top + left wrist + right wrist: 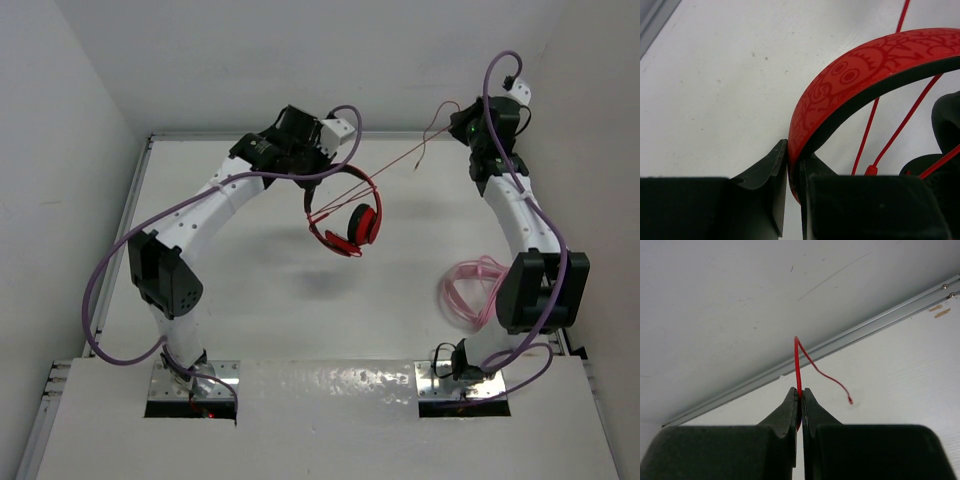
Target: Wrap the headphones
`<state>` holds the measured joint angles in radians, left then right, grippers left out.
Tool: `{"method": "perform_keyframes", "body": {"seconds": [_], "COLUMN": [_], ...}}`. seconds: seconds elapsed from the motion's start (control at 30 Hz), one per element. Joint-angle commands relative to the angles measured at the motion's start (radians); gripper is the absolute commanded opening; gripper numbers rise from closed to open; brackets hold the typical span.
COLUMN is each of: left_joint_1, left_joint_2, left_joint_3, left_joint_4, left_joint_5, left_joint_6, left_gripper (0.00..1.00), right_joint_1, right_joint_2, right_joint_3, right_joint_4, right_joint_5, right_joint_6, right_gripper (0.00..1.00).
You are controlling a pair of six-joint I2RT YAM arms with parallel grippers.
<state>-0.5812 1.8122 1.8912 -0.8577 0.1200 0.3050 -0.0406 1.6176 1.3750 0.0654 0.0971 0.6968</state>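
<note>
The left pincer (pixel 791 165) clamps the headband (pixel 865 65) of the headphones (pixel 360 226), which seem to hang clear above the white desk (pixel 250 300), while the right pincer (pixel 800 399) pinches their thin red cable (pixel 798 365) near the back wall (pixel 300 60). A pale pink cable coil (pixel 468 290) lies beside the right arm (pixel 520 220).

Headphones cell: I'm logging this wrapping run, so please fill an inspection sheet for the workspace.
Surface: white table, faint specks.
Job's things: red headphones hanging from the left tool by the headband; thin red cable stretched to the right tool.
Clutter: pink coiled cable bundle beside the right arm.
Grippers: left tool shut on headband; right tool shut on cable.
Cables: purple leads along both arms.
Surroundings: white walls; metal rail at table edge.
</note>
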Motion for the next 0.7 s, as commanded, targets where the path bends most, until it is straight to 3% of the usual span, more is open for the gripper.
{"method": "perform_keyframes", "body": {"seconds": [0.0, 0.2, 0.43, 0.6, 0.67], "left_joint_1": [0.004, 0.004, 0.004, 0.043, 0.087], "left_joint_2": [-0.037, 0.008, 0.071, 0.16, 0.193], "left_joint_3": [0.014, -0.035, -0.04, 0.022, 0.097], "left_joint_4": [-0.012, 0.026, 0.086, 0.094, 0.082], "left_joint_5": [-0.11, -0.258, -0.37, -0.32, -0.277], "left_joint_6": [-0.012, -0.041, -0.098, -0.206, -0.233], "left_gripper": [0.0, 0.0, 0.0, 0.0, 0.0], "right_joint_1": [-0.027, -0.027, 0.002, 0.177, 0.299], "right_joint_2": [-0.065, -0.163, -0.281, -0.383, -0.395], "right_joint_3": [-0.011, -0.066, -0.192, -0.353, -0.402], "right_joint_4": [0.086, 0.128, 0.317, 0.49, 0.586], "right_joint_5": [0.059, 0.029, -0.176, -0.341, -0.493], "right_joint_6": [-0.062, -0.076, 0.023, -0.072, -0.121], "right_gripper": [0.0, 0.0, 0.0, 0.0, 0.0]}}
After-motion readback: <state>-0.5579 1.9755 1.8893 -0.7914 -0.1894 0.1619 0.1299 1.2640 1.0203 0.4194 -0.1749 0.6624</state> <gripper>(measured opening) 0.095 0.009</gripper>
